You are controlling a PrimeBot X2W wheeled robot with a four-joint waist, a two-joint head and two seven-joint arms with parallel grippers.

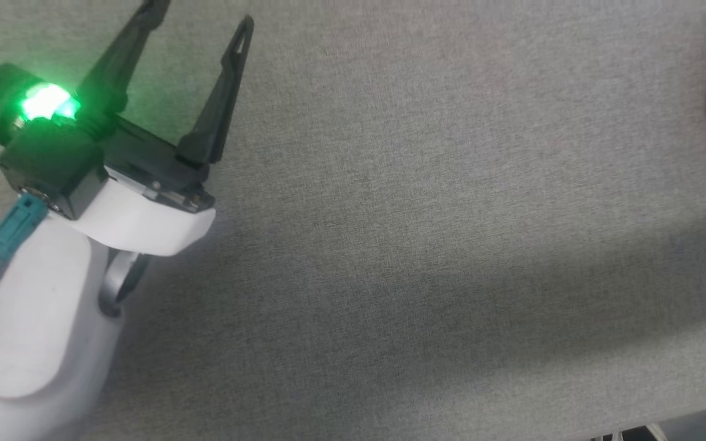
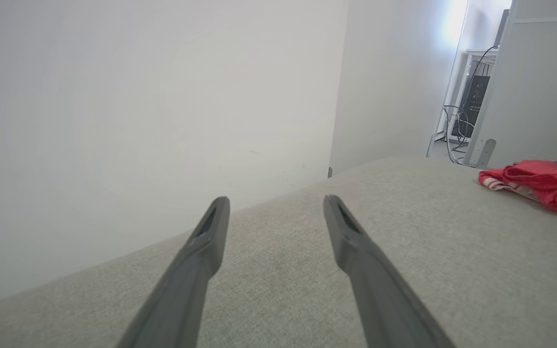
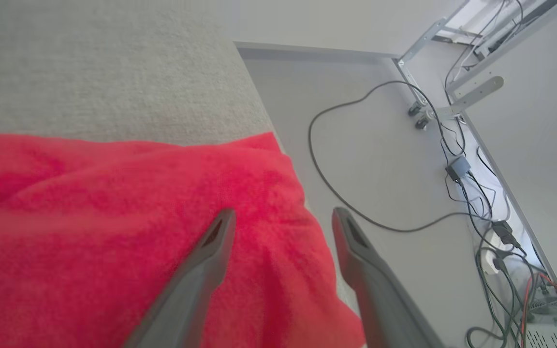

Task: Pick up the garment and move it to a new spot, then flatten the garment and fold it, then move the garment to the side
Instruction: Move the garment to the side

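Garment (image 3: pixel 114 232), one (left hand (image 2: pixel 276 199), right hand (image 3: pixel 284 210), both spread)

The right hand (image 3: pixel 283 217) hangs spread above the red garment (image 3: pixel 90 232), seemingly just clear of it.

You have a grey fabric-covered tabletop (image 1: pixel 426 245) in front of you, with a plain white wall (image 2: pixel 138 96) rising along its far side. Off the table's right side, on the pale floor (image 3: pixel 385 159), a black cable (image 3: pixel 310 135) loops toward a tangle of wires (image 3: pixel 493 241) beside a metal frame bracket (image 3: pixel 474 89).
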